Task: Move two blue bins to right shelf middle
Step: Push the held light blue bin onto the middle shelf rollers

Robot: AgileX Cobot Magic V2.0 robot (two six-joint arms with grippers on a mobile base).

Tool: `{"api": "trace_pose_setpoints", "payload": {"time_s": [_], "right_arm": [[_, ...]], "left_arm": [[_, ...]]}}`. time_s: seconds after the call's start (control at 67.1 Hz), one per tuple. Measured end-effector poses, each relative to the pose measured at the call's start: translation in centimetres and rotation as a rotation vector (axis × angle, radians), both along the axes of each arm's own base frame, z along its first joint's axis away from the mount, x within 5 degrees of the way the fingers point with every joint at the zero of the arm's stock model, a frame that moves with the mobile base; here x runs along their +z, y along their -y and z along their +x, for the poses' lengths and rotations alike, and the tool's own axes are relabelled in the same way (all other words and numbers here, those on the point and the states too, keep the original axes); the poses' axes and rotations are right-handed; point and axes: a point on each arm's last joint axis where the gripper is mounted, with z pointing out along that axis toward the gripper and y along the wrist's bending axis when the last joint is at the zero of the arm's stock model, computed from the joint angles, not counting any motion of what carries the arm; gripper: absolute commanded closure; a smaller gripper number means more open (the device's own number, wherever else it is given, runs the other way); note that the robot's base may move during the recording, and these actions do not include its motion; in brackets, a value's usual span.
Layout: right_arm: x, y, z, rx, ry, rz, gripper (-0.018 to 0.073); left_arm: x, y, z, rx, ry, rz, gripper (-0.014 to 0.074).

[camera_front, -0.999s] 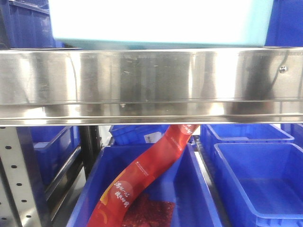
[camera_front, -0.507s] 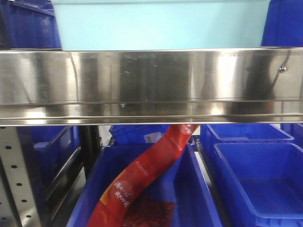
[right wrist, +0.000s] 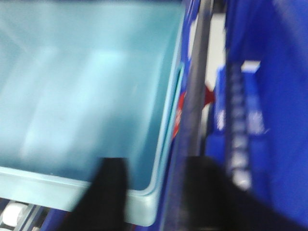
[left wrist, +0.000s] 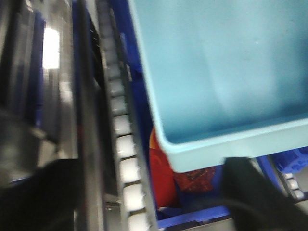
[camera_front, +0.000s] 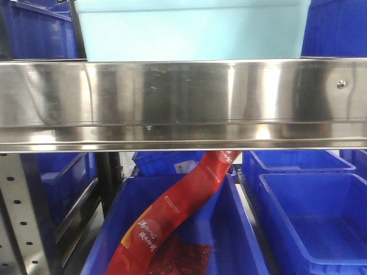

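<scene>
A broad steel rail [camera_front: 183, 103] is spanning the front view, resting at left on a grey perforated upright [camera_front: 20, 212]. Above the rail, one pale bin [camera_front: 192, 30] is sitting on the middle tier, with a dark blue crate at its left [camera_front: 37, 28] and another at its right [camera_front: 335, 27]. Below the rail, several more dark crates are showing; the centre crate [camera_front: 178, 229] is holding two red packets [camera_front: 172, 217], one of them leaning up toward the rail.

In the left wrist view, a roller track [left wrist: 122, 144] is running beside the bin [left wrist: 216, 72], and the left gripper's [left wrist: 144, 197] dark fingers [left wrist: 250, 192] are standing apart at the bin's near corner. In the right wrist view, the right gripper [right wrist: 154, 192] is straddling the bin's [right wrist: 82, 82] corner, fingers [right wrist: 108, 187] apart; blur hides whether they are touching the rim.
</scene>
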Motion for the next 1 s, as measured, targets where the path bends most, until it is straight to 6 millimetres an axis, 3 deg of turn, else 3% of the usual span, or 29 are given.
{"api": "trace_pose_setpoints", "payload": {"time_s": [0.075,0.119,0.253,0.388,0.611,0.999], "right_arm": [[1.4,0.7,-1.8,-0.011,0.055,-0.016,0.0718],[1.7,1.1,-2.8,-0.017,0.075,-0.029,0.0721],[0.8,1.9,-5.0,-0.031,0.088,-0.063,0.0721],[-2.1,2.3,-6.7,-0.032,0.063,-0.076,0.0721],[-8.0,3.3,-10.4,-0.036,0.098,-0.068,0.0721],[-13.8,5.1,-17.5,-0.049,0.316,-0.011,0.0721]], "left_arm": [[1.0,-0.9,-1.0,0.013,0.022,0.002,0.0582],[1.5,-1.3,-1.5,0.019,0.039,0.002,0.0713],[2.1,-2.1,-2.4,0.027,0.061,0.008,0.0706],[0.9,-2.8,-3.4,0.027,0.03,0.031,0.0706],[-3.2,-5.1,-7.4,-0.005,0.107,-0.059,0.0707],[-12.3,-10.4,-17.3,-0.131,0.371,-0.296,0.0707]]}}
